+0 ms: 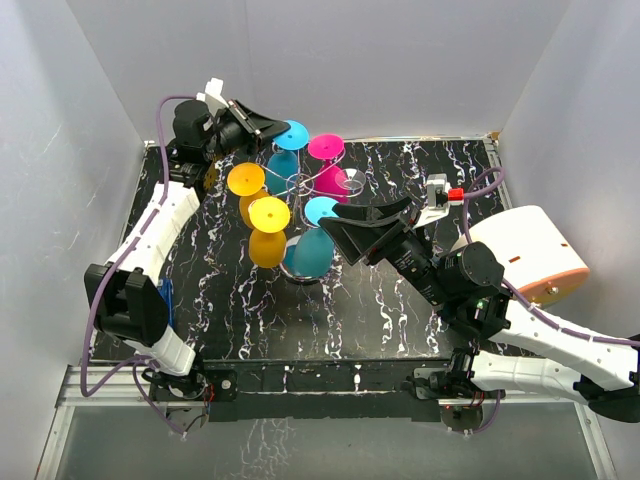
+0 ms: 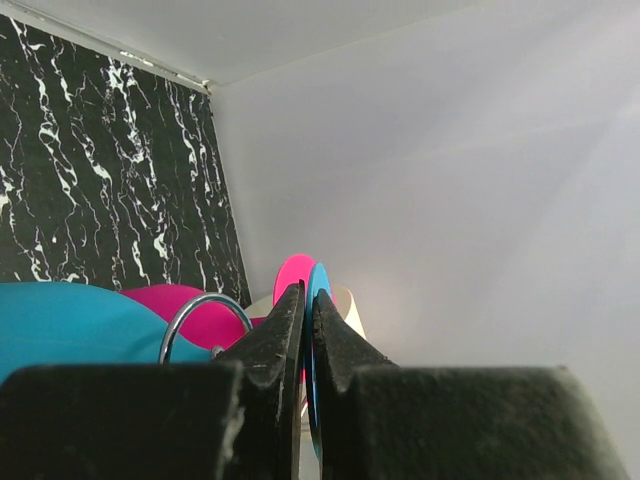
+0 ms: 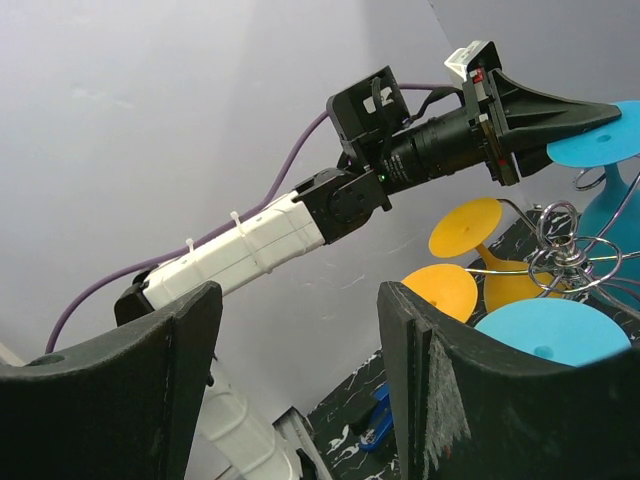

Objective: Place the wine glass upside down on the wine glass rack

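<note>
Left gripper fingers clenched on foot of blue wine glass, inverted at far side of wine glass rack; can't tell if seated. Risk: releasing early drops it, or it knocks pink glass. Right gripper spread, empty, nr rack.

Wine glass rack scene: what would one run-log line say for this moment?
left end effector: shut on blue wine glass foot | right end effector: open, empty | wine glass rack: orange glasses hanging upside down

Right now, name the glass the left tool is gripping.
The far blue glass: the left tool is shut on its foot disc. The nearer blue glass, the pink glass and the yellow pair are not gripped.
</note>
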Motion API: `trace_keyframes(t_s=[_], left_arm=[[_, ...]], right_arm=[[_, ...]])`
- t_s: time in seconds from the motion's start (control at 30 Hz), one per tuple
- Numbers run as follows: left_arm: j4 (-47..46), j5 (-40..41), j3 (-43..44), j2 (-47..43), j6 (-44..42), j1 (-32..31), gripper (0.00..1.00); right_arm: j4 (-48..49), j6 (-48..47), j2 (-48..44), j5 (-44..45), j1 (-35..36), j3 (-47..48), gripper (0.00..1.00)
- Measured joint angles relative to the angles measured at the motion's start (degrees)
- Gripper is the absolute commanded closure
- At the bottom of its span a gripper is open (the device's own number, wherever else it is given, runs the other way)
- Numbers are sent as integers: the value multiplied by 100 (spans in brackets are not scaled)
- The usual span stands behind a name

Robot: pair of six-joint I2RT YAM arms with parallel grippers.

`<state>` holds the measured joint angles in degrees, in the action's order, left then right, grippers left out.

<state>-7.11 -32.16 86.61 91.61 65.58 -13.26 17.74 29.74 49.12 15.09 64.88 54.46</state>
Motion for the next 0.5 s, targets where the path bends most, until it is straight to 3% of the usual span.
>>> trace_keyframes(t_s=[0.5], left_arm=[[162, 437, 385, 142, -192, -13, 100]], right_arm=[[0, 20, 0, 4, 0, 0, 38]])
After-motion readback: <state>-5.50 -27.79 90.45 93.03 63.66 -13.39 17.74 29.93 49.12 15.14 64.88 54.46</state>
